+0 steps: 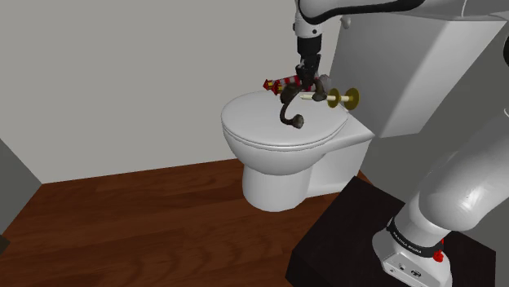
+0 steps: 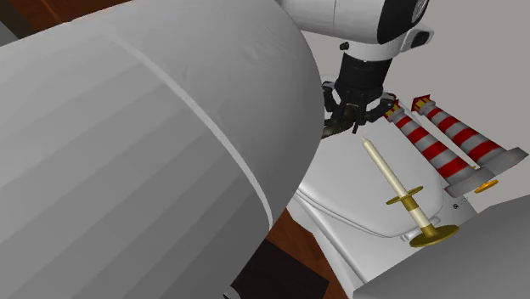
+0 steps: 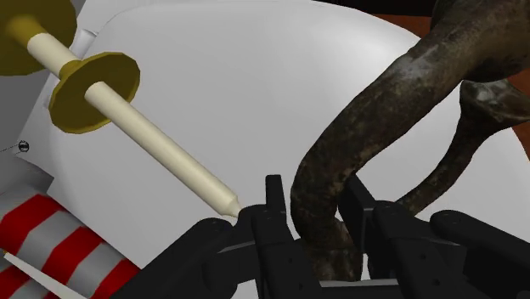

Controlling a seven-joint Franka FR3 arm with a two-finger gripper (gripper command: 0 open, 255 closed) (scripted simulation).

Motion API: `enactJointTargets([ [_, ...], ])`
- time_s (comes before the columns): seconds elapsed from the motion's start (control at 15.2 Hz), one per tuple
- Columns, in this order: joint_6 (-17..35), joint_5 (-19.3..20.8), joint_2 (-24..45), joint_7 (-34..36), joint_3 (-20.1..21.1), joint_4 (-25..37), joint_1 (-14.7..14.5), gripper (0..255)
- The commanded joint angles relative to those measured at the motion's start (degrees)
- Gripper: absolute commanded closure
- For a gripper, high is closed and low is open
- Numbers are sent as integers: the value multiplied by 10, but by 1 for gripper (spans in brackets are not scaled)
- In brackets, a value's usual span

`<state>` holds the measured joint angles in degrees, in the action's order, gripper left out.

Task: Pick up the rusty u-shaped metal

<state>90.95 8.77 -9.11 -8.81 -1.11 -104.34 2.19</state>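
Pincer (image 3: 314,205) clamps rusty u-shaped metal (image 3: 384,100) by one leg; long axis points down toward toilet lid (image 1: 257,124).

Over the white toilet lid (image 2: 346,185), the gripper (image 2: 352,121) seems to clasp a dark metal piece (image 2: 334,130) beside a candle (image 2: 386,170).

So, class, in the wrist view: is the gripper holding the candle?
No: the gripper clasps the rusty u-shaped metal, while the candle lies free beside it.
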Motion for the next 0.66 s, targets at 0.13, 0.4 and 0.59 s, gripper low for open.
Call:
enactJointTargets([
  [0.13,-30,0,4,-4,0,35,0,255],
  [0.4,-62,0,12,-8,1,74,0,255],
  [0.59,-71,0,15,-10,1,86,0,255],
])
